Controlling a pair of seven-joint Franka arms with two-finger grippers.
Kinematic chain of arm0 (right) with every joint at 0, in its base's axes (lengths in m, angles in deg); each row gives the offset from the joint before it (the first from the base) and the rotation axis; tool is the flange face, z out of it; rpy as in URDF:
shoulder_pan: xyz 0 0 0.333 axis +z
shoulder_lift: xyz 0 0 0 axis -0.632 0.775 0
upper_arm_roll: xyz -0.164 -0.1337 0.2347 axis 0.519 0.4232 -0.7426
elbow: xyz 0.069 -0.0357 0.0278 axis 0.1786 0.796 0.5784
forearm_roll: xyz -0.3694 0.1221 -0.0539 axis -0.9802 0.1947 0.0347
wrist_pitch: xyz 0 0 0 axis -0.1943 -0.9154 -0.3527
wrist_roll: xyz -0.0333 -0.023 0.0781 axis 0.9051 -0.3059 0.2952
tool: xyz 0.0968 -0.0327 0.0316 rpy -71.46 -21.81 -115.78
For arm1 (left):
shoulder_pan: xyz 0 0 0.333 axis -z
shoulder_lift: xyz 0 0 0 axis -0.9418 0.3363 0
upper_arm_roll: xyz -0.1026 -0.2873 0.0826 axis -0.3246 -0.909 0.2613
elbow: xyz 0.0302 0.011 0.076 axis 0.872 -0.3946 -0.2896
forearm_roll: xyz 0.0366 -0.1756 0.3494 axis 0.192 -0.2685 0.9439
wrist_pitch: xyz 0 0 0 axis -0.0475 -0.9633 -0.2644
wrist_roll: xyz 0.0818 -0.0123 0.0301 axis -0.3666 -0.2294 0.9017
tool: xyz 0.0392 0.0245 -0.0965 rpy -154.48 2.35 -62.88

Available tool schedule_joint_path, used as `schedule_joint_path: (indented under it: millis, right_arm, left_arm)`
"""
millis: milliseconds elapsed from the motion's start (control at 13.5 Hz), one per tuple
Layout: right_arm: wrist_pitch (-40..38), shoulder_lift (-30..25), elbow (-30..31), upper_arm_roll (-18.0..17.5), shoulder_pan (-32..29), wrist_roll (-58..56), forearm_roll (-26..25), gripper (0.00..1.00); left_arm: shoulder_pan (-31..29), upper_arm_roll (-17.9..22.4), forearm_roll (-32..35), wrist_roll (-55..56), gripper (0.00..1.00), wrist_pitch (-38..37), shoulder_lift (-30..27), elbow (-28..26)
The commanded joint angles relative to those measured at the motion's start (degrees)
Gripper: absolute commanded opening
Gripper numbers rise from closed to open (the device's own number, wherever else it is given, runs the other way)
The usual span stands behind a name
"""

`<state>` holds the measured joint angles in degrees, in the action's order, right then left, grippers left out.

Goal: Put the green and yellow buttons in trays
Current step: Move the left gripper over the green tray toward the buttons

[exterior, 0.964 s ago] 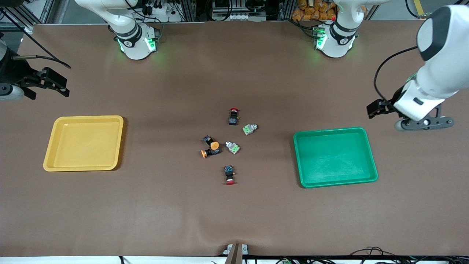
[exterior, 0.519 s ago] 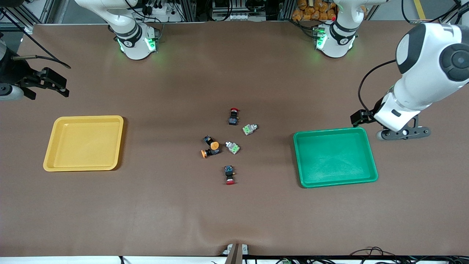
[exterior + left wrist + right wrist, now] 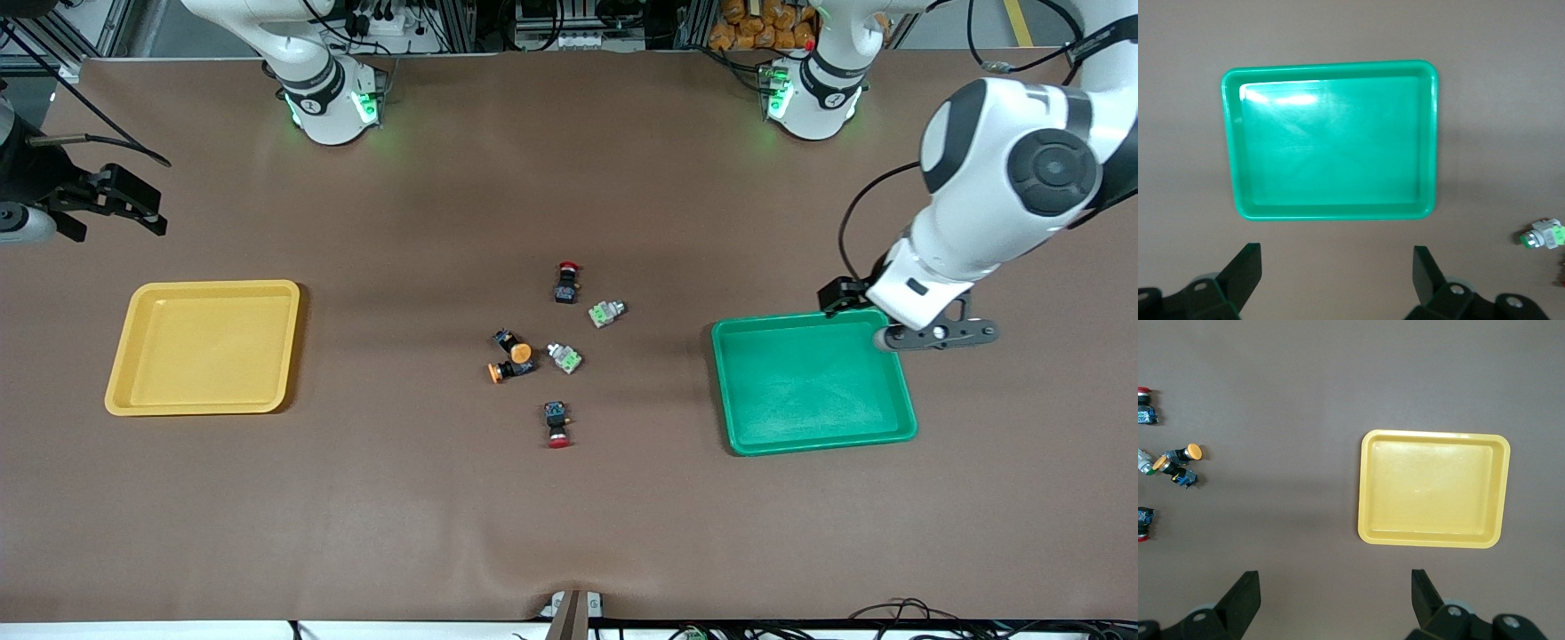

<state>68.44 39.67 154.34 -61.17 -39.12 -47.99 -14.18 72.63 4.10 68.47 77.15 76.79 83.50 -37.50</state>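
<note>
- Four target buttons sit mid-bench, between the trays: two green buttons (image 3: 607,312) (image 3: 564,357), two yellow buttons (image 3: 514,347) (image 3: 507,371) touching each other.
- They look light, rigid, apt to roll; best pinched across the squarish bodies, not the round caps.
- Red-capped switches (image 3: 566,281) (image 3: 557,424) flank the cluster; leave those.
- Green tray (image 3: 903,404) and yellow tray (image 3: 120,382) both empty.
- Left gripper (image 3: 1335,277) over the green tray's rim, jaws wide, empty.
- Right gripper (image 3: 1335,597) waits off the yellow tray's end, jaws wide, empty.
</note>
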Motion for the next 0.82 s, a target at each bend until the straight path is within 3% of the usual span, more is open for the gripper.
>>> schedule_joint_path:
  millis: [0, 593, 742]
  right_arm:
    - [-0.1, 0.6, -0.3, -0.3, -0.8, 0.3, 0.8, 1.00]
    - [0.0, 5.2, -0.3, -0.4, -0.4, 0.2, -0.4, 1.00]
    - [-0.7, 9.7, -0.7, -0.4, -0.6, 0.3, -1.0, 1.00]
  left_arm:
    - [2.5, 0.1, -0.5, 3.7, 1.00, 3.5, -0.2, -2.1]
    - [8.9, 0.1, -0.4, 14.7, 1.00, 6.9, 0.6, -6.0]
    - [9.6, 0.1, -0.5, 15.0, 1.00, 9.5, 1.1, -7.0]
